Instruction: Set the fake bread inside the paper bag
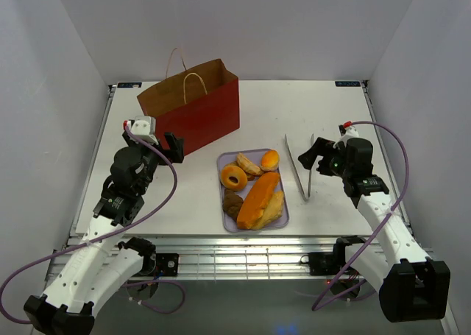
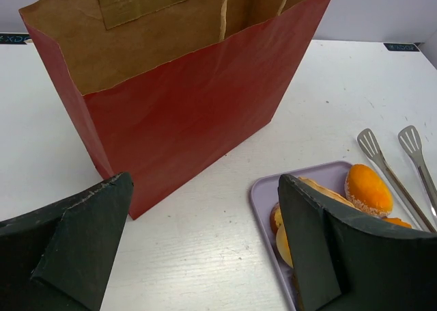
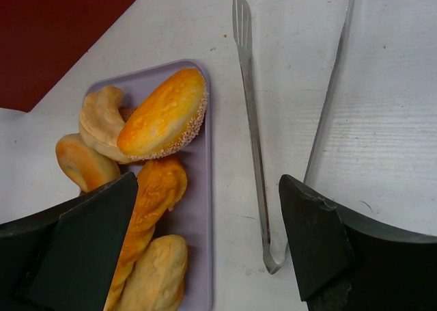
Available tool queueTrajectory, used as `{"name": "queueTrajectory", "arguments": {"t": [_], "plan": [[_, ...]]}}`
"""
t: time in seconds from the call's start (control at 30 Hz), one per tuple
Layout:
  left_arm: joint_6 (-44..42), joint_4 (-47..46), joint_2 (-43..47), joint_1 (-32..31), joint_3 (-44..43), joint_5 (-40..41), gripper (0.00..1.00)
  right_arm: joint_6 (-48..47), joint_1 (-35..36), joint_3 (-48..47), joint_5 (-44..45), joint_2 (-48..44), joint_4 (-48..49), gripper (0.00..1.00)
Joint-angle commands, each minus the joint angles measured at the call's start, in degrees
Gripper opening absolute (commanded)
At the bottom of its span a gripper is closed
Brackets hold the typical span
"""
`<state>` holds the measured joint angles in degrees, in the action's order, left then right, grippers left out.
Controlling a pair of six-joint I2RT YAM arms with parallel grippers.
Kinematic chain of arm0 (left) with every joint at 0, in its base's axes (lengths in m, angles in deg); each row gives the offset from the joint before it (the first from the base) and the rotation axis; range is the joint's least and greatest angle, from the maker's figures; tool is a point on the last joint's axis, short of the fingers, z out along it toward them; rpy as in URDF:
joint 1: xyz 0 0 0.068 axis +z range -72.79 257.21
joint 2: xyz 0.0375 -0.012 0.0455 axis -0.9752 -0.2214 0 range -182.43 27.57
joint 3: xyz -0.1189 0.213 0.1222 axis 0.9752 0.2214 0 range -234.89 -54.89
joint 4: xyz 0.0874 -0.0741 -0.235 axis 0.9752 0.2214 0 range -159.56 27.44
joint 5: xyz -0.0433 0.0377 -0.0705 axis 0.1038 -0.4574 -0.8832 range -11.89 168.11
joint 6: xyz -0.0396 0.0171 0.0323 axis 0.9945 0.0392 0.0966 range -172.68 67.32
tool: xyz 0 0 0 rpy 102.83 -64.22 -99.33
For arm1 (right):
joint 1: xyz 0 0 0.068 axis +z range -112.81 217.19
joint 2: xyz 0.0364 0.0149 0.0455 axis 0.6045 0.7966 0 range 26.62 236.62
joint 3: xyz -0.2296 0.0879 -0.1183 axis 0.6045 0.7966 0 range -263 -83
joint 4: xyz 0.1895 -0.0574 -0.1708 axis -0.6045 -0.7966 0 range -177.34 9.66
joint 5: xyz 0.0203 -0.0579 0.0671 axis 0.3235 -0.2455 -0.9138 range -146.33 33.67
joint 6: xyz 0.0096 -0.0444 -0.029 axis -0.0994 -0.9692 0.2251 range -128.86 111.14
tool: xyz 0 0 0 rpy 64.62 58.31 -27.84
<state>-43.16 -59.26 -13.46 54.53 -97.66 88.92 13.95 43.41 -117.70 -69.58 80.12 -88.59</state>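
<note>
At the table's [image 1: 324, 114] far left, saw the bag [image 1: 193, 113] upright, mouth open, red outside, brown within, two cord handles up. Found the bread [image 1: 254, 191] all on the tray [image 1: 282, 220] at mid-table, near the bag's right corner but apart from it: doughnut [image 1: 234, 177] at the left, bun [image 1: 270, 159] at the far right corner, long loaf [image 1: 258, 197] slanting down the middle, dark piece [image 1: 232, 202] just nearer than the doughnut, paler pieces among them. Noted the tongs [image 1: 302, 174] flat on the table just right of the tray, arms spread towards the far side, joined end near. Saw the left gripper [image 2: 205, 249] spread wide and empty, above the table just beside the bag's near face, pointed at it. Saw the right gripper [image 3: 205, 246] likewise wide and empty, poised over the tongs, to the right of the tray, touching neither.
</note>
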Motion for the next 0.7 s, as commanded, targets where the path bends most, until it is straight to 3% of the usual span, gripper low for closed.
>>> {"name": "queueTrajectory", "arguments": {"t": [0.0, 0.33, 0.67], "plan": [[0.41, 0.5, 0.69, 0.0, -0.3, 0.79, 0.98, 1.53, -0.07, 0.59, -1.42, -1.02, 3.85, 0.9], [0.59, 0.86, 1.05, 0.0, -0.48, 1.06, 0.98, -2.32, 0.02, 1.39, -1.86, -1.64, 2.98, 0.9], [0.76, 1.47, 1.31, -0.26, -0.83, 1.23, 0.98, -9.45, 4.14, -1.69, 12.98, 1.26, -1.59, 0.9]]}}
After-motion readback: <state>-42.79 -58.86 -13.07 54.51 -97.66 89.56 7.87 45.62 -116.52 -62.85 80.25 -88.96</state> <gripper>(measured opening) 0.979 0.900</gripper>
